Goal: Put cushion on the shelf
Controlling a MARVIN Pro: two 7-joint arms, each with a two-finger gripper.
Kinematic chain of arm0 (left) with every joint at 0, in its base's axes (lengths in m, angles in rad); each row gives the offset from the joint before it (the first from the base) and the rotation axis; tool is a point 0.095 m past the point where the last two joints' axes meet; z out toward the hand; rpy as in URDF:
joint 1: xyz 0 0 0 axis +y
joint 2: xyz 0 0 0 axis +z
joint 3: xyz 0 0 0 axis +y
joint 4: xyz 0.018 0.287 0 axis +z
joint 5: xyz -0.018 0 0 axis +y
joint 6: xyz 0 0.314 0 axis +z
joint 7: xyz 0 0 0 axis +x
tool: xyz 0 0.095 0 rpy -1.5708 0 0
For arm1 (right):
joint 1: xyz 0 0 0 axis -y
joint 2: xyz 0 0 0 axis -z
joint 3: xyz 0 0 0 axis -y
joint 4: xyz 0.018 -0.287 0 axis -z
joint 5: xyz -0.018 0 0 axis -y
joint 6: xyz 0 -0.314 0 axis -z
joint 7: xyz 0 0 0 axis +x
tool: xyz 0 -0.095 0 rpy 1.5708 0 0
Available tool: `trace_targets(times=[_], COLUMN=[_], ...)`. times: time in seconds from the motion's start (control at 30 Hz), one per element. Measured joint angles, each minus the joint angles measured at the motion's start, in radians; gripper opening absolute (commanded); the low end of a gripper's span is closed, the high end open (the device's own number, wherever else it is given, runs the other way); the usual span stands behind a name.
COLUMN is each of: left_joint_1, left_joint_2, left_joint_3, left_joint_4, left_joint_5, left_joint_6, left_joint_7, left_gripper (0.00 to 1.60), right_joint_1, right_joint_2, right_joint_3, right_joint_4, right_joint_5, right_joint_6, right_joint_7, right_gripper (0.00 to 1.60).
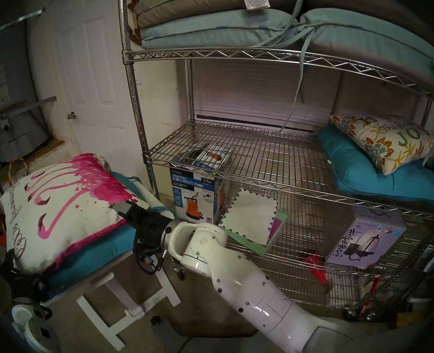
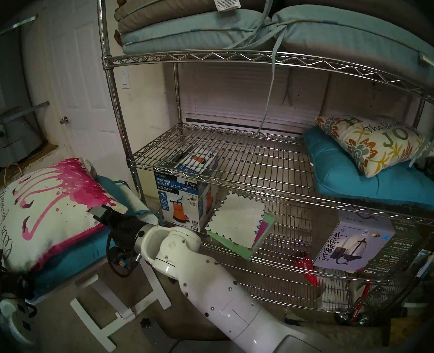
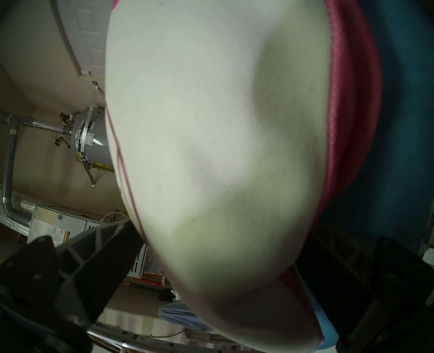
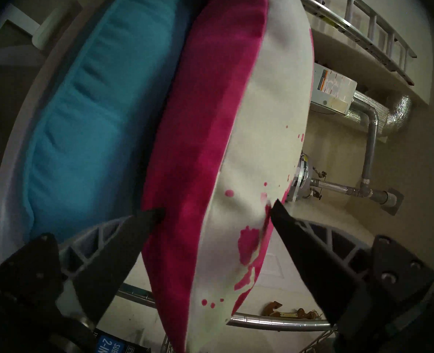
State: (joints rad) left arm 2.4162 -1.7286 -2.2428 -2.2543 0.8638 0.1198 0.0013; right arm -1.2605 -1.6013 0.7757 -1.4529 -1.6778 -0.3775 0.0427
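Cushion (image 4: 238,166), white with pink splashes: my right gripper (image 4: 217,212) stands wide open, its fingertips (image 4: 278,209) straddling one corner, nothing clamped. My left gripper (image 3: 218,243) gapes wide around the opposite end. It lies on a teal cushion (image 1: 96,255) atop the white folding table (image 1: 124,311), beside the shelf (image 1: 261,151).

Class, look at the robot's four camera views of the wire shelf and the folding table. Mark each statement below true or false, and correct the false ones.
1. The flamingo cushion lies on a teal cushion on the white folding table. True.
2. The right hand is shut tight on the flamingo cushion. False: its fingers stand open on either side of the cushion's corner.
3. A floral cushion reading JOY rests on a teal cushion on the shelf's middle tier. True.
4. The utility pump box stands on the top tier. False: it stands below the middle tier.
5. The top tier is bare. False: pale blue cushions lie there.
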Motion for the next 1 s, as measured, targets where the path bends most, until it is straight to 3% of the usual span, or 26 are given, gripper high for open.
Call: trace_targets(times=[0.33, 0.5, 1.0], left_joint_1=[-0.001, -0.001, -0.002], left_joint_2=[-0.002, -0.003, -0.008], left_joint_3=[0.0, 0.0, -0.004], left_joint_4=[-0.002, -0.002, -0.001], left_joint_5=[0.001, 0.001, 0.003], left_joint_6=[-0.008, -0.01, -0.011], left_joint_7=[-0.002, -0.003, -0.006], left_gripper=[1.6, 1.6, 1.6], right_joint_1=[0.042, 0.047, 0.078], right_joint_2=[-0.009, 0.008, 0.085], right_joint_3=[0.028, 0.04, 0.053], right_joint_4=[0.078, 0.07, 0.022], right_joint_5=[-0.025, -0.032, -0.049], right_joint_6=[0.008, 0.0, -0.113], right_joint_7=[-0.083, -0.1, -0.091], right_gripper=[1.6, 1.6, 1.6])
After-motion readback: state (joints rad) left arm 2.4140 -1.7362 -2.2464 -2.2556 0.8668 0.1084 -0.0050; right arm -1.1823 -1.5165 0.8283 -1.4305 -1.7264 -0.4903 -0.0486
